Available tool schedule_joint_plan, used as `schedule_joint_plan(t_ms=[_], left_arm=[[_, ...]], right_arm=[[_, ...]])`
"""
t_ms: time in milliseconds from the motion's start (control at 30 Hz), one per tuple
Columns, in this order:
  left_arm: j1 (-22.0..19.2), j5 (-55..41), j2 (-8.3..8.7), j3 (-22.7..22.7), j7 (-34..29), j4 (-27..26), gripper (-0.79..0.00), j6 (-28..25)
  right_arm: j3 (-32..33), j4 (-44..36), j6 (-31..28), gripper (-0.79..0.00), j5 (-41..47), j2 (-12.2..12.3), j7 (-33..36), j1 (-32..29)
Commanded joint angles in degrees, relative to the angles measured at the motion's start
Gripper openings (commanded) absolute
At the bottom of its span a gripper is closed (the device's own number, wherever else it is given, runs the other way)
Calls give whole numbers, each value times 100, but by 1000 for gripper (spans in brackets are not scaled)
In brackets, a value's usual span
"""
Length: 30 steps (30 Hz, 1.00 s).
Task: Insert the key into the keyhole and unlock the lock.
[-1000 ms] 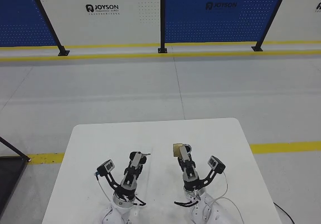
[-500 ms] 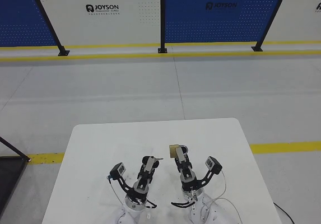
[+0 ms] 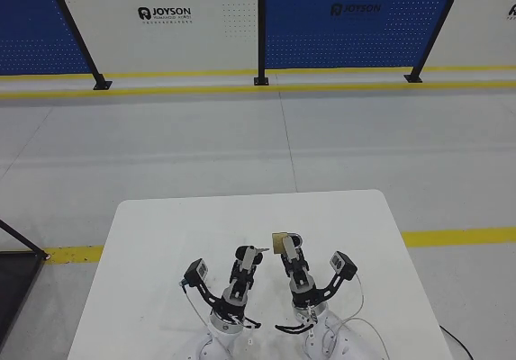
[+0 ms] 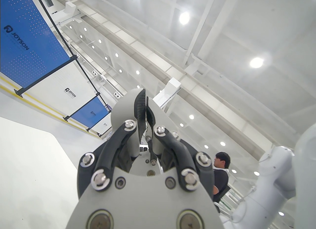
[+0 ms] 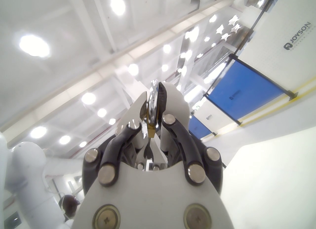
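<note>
Lock [image 3: 281, 242] sits clamped in the right tool [image 5: 155, 95], held above the counter [image 3: 149, 261] around its middle, apparently to steady it for the key [image 3: 262, 249], pinched in the left tool [image 4: 145, 102] just beside it, seemingly lined up for insertion

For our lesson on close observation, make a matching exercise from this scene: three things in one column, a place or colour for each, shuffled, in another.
1. lock
2. key
3. table

A. white, under both arms
B. brass-coloured, in the jaws of the right gripper
C. silvery, in the jaws of the left gripper

Pairs: 1-B, 2-C, 3-A
</note>
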Motion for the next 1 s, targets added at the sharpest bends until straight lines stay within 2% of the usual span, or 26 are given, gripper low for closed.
schedule_joint_plan(t_ms=[0, 233, 967], left_arm=[[-14, 5, -23, 13, 11, -3, -785, 58], [-53, 410, -106, -1, 312, -23, -785, 449], [-117, 737, -248, 5, 580, 184, -785, 484]], right_arm=[[0, 0, 0, -785, 0, 0, 0, 0], [0, 0, 0, -785, 0, 0, 0, 0], [0, 0, 0, -785, 0, 0, 0, 0]])
